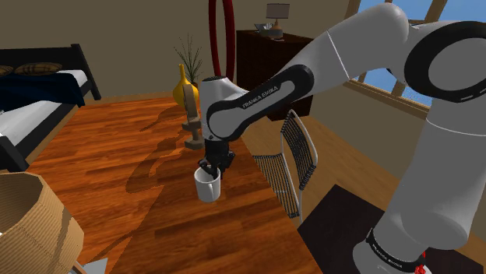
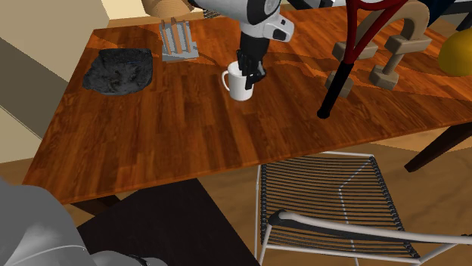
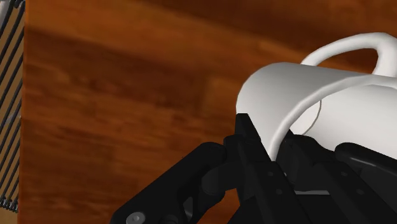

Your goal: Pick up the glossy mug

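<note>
- Shoulder view: nearest the lens, the white arm (image 1: 436, 117) rises along the right side of the frame and reaches left toward the middle. A ribbed lampshade (image 1: 31, 222) sits in the lower left corner.
- Shoulder view: the hand (image 1: 214, 165) comes down onto the rim of the white mug (image 1: 207, 185), just left of centre. The mug is near the edge of the wooden surface (image 1: 117, 194), beside the wire chair (image 1: 292, 167). Its base looks to sit on the wood, and I see no gap under it.
- Second exterior view: the robot's grey body is closest, at lower left, and the wire chair is at lower right. Above it, in the upper middle, the mug (image 2: 242, 85) stands upright with its handle toward the frame's left and the hand (image 2: 249, 68) at its rim. A dark cloth (image 2: 117, 72) lies well apart at upper left.
- Wrist view: closest are the black fingers (image 3: 245, 137), set narrow. One presses the outside of the mug (image 3: 286, 89) and the other reaches inside, so the wall is clasped between them.
- Progress, as I judge it: the reach and the grip look done, and the lift off the surface is what remains.
</note>
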Robot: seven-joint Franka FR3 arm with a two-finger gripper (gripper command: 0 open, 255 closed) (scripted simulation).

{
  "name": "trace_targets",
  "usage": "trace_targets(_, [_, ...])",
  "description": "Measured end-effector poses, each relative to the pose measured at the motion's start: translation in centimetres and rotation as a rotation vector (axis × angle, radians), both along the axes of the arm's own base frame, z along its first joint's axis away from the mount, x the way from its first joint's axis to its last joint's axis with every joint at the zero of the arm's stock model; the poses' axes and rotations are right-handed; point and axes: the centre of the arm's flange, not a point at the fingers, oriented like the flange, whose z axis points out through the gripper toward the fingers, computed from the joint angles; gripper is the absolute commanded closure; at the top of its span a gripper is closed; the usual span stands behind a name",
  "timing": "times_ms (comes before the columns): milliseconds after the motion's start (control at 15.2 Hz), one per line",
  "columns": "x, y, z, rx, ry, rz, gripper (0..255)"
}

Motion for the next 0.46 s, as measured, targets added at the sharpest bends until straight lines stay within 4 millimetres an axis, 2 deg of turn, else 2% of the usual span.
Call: trace_targets(462, [0.0,0.0,3.4,0.0,0.0,0.0,255])
